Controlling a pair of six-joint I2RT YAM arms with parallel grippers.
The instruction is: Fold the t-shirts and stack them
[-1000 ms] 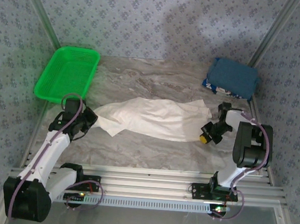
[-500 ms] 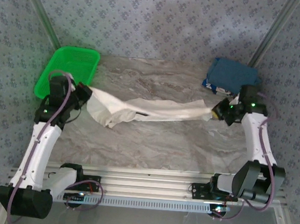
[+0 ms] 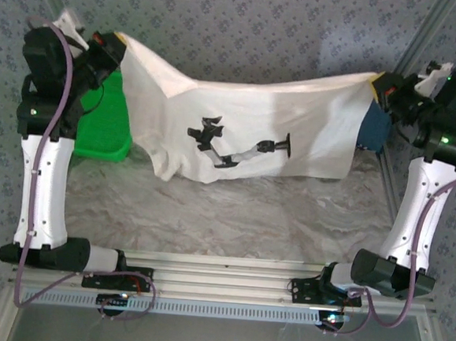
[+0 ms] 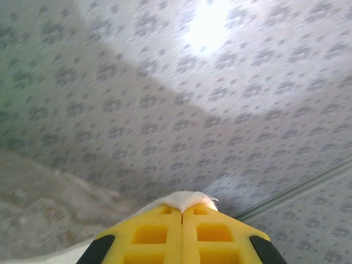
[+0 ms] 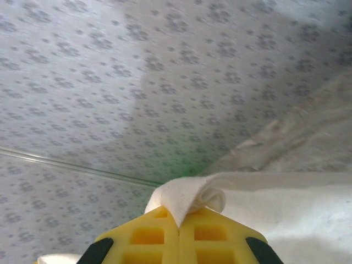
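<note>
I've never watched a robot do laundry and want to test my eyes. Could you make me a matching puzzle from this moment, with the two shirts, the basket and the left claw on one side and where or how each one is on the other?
Things:
1. cream-white t-shirt
2. dark blue t-shirt
3. green basket
4. left gripper

Place or state:
A. lying at the far right, half hidden
B. held up in the air, spread wide
C. standing at the far left
D. shut on a shirt corner

Pairs: 1-B, 2-A, 3-C, 4-D
</note>
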